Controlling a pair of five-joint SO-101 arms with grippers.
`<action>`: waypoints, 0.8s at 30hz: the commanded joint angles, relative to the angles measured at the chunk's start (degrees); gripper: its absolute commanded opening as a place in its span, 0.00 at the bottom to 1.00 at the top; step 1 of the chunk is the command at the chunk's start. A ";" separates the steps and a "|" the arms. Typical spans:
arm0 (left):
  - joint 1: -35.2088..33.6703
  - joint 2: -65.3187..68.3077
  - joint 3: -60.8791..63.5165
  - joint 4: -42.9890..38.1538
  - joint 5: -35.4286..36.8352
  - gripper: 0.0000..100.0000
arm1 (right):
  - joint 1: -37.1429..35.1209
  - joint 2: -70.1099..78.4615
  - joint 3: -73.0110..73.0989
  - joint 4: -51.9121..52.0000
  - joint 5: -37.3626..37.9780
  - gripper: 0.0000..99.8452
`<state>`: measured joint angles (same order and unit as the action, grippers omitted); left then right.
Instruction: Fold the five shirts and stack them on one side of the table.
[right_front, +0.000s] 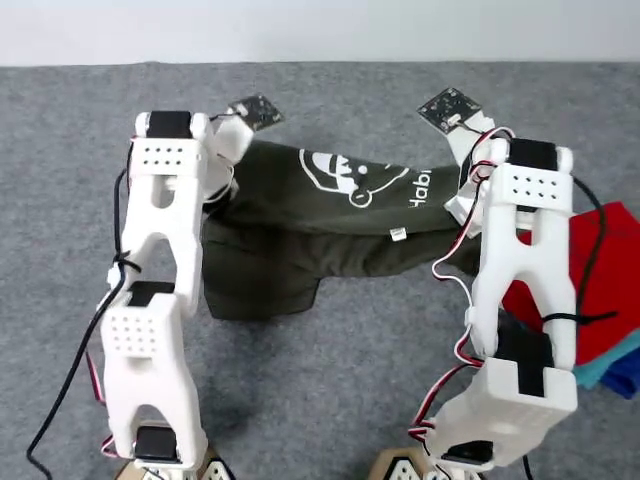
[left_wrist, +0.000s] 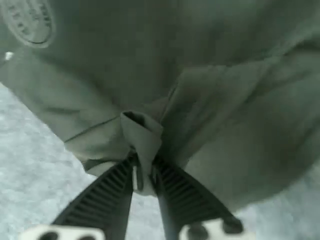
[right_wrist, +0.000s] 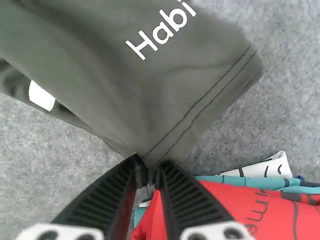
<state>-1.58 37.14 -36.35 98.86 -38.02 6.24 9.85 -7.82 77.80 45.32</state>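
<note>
In the high view the left arm (right_front: 160, 250) and the right arm (right_front: 525, 260) are hiding the ends of their own pincers. The left pincer (left_wrist: 142, 172) is pinching a bunched fold of the olive shirt (left_wrist: 225, 75) between its 2 ribbed black jaws. The cloth is spreading out beyond the pincer, and a round white print far from it is being cut off at the frame edge. The right pincer (right_wrist: 147, 172) is clamping a hemmed corner of the same shirt. The stitched hem is running away from the jaws, and white lettering farther out is partly cut off. A small white tag (right_wrist: 41, 95) is sitting at the shirt's edge, off to one side of this pincer. Just beside the right pincer a red shirt (right_wrist: 225, 210) is lying on a teal shirt (right_wrist: 225, 181); how many garments are lying under them is hard to make out. The olive shirt is stretching between the 2 pincers across the grey bench (right_front: 350, 400).
</note>
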 joint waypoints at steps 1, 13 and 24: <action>0.18 -9.41 7.96 1.76 -2.37 0.00 | 0.31 -0.84 -0.53 0.48 0.97 0.01; 0.18 -18.73 26.51 1.58 -5.45 0.01 | 2.77 -0.66 -0.53 0.13 3.96 0.01; 2.29 -21.80 27.21 1.67 0.00 0.14 | 4.79 -0.66 -0.88 -0.84 5.01 0.02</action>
<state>-0.09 20.44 -9.27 98.86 -39.52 9.49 9.85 -7.82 77.80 49.89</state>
